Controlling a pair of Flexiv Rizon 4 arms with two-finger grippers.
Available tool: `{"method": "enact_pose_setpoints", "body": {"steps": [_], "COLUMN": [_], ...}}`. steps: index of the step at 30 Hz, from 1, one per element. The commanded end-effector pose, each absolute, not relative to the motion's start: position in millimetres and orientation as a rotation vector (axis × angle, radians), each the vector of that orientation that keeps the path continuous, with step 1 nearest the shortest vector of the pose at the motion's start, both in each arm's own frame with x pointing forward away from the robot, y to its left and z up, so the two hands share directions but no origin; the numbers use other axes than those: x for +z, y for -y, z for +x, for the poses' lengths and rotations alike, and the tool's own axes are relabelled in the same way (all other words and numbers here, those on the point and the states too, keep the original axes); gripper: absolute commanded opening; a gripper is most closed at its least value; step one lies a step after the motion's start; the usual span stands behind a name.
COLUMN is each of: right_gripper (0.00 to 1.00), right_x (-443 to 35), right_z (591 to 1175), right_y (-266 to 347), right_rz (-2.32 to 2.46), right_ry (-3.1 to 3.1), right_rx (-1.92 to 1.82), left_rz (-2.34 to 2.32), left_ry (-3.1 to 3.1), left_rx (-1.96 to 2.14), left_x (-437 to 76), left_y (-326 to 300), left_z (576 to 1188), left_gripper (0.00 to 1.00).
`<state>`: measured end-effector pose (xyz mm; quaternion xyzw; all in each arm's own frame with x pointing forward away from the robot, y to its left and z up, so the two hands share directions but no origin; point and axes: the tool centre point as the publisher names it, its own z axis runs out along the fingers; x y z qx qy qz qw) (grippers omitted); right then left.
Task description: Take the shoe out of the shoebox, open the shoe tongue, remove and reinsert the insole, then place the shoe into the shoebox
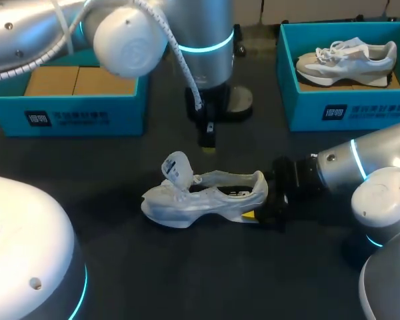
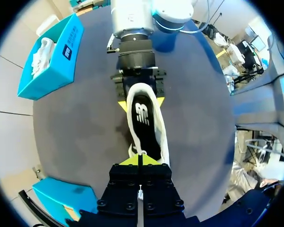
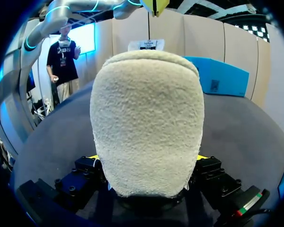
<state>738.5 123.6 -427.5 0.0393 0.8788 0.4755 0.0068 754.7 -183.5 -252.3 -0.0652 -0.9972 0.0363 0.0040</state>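
The white sneaker [image 1: 203, 197] is lying out of its box near the middle of the dark table [image 1: 120, 267]. Its long axis is running crosswise, heel toward the robot's right and toe toward its left. The right gripper [image 2: 140, 102] is clamping the heel from both sides, with a yellow tip showing at each flank of the heel in the left wrist view, so it is fixing the shoe's heading. The tongue [image 1: 176, 167] is standing up and back toward the toe, and the dark insole [image 2: 143, 118] is showing in the exposed opening. The left gripper [image 1: 207, 141] is hanging above the table just beyond the opening and apart from the shoe. Its yellow tips are pressing together with nothing seen between them. From its wrist camera the shoe is running straight ahead of the fingers toward the right gripper. Judgement: the left arm is the free one and the nearer to the opening, so the insole pull is falling to it. It will need to spread its fingers and descend in line with the shoe's length. The teal shoebox [image 1: 67, 113] holding no shoe is sitting at far left, well apart from the sneaker.
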Motion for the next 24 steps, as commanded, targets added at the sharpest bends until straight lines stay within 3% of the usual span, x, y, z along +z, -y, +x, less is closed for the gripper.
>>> {"method": "enact_pose_setpoints", "body": {"steps": [1,15,24], "right_gripper": [0.00,0.00,0.00], "right_x": [-428.5,-428.5,-428.5], "right_z": [738.0,738.0,738.0], "right_y": [-124.0,-124.0,-124.0], "right_rz": [0.124,0.124,0.124], "right_ry": [-2.750,-2.750,-2.750], "right_rx": [1.482,1.482,1.482], "left_rz": [-0.161,-0.161,-0.161], "left_ry": [3.154,3.154,3.136], "left_rx": [0.194,0.194,0.278], "left_x": [-266.3,-266.3,-292.5], "left_y": [182.7,182.7,195.1], "left_z": [749.8,749.8,748.5], "left_gripper": [0.00,0.00,0.00]}}
